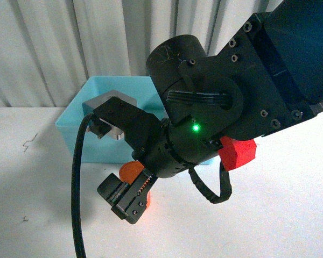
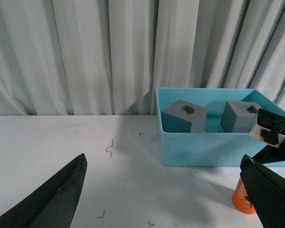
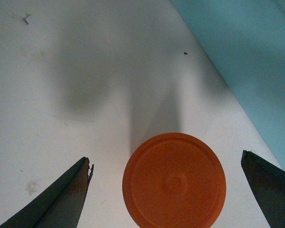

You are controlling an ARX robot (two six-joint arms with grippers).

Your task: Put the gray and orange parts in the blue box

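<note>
Orange cylinder (image 3: 174, 179) upright on the white table (image 3: 47, 85), centred between the right gripper's (image 3: 166, 157) jaws; jaws spread wide, neither touching it. Blue box (image 3: 247, 57) just outside one jaw. In the box: round-recess gray cube (image 2: 183, 116), square-recess gray cube (image 2: 240, 116). Left gripper (image 2: 162, 160) spread wide, holding nothing.

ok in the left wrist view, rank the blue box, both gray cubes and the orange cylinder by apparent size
1. blue box
2. round-recess cube and square-recess cube: they look about alike, so no ranking between them
3. orange cylinder, partly hidden
</note>
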